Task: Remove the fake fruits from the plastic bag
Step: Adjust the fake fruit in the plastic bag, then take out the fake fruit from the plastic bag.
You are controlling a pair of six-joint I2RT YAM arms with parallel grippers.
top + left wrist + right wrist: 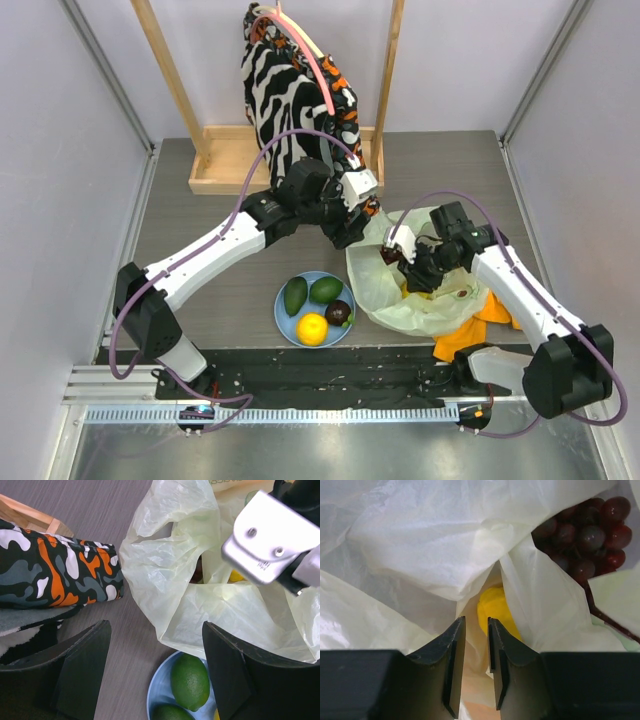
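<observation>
Top external view: four fake fruits sit on the blue plate [282, 312]: an avocado [296, 295], a second avocado [326, 290], an orange [312, 328] and a dark purple one [340, 313].
Done: those four are out of the plastic bag [385, 292].
Left to do: a yellow lemon [495, 607] and a bunch of dark red grapes [590, 535] lie inside the bag (both are clear only in the right wrist view).
Bag position: on the surface [220, 200], against the plate's right rim, partly over an orange cloth [470, 335].
Bag axis: it seems to run from far-left to near-right, mouth gaping upward.
Lemon axis: mostly folded under film; the visible part looks elongated along the jaws' line of reach, though I am not certain.
Right jaws: down in the bag's mouth, nearly together, with film in the narrow gap and the lemon just beyond; I cannot tell whether they pinch anything.
Left jaws: wide apart, holding nothing, above the surface beside the bag.
</observation>
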